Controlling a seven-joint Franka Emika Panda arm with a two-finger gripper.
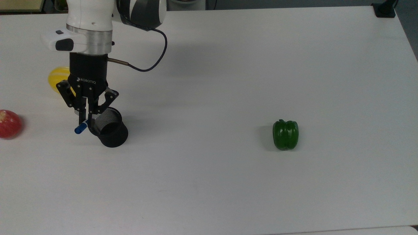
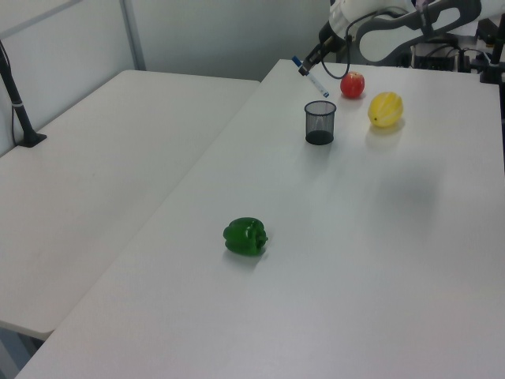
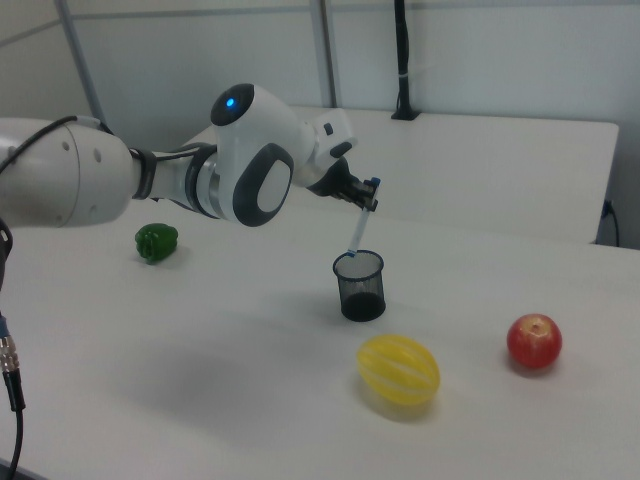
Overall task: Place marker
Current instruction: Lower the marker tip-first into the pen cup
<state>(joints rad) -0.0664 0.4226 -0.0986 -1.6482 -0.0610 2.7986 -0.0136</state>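
Observation:
My gripper (image 1: 87,119) is shut on the marker (image 1: 79,129), a slim white pen whose blue cap sticks out toward the top view's lower left. In the right view the marker (image 3: 359,226) hangs tilted, blue cap up at the gripper (image 3: 362,198), with its lower end just above the rim of the black mesh cup (image 3: 360,286). The left view has the marker (image 2: 313,76) slanting above the cup (image 2: 319,122), held by the gripper (image 2: 305,66). In the top view the gripper overlaps the left rim of the cup (image 1: 109,130).
A yellow melon (image 1: 56,77) lies behind the arm and a red apple (image 1: 9,123) sits at the top view's left edge. A green pepper (image 1: 285,134) stands far off toward the top view's right. The white table (image 1: 209,182) stretches wide in front.

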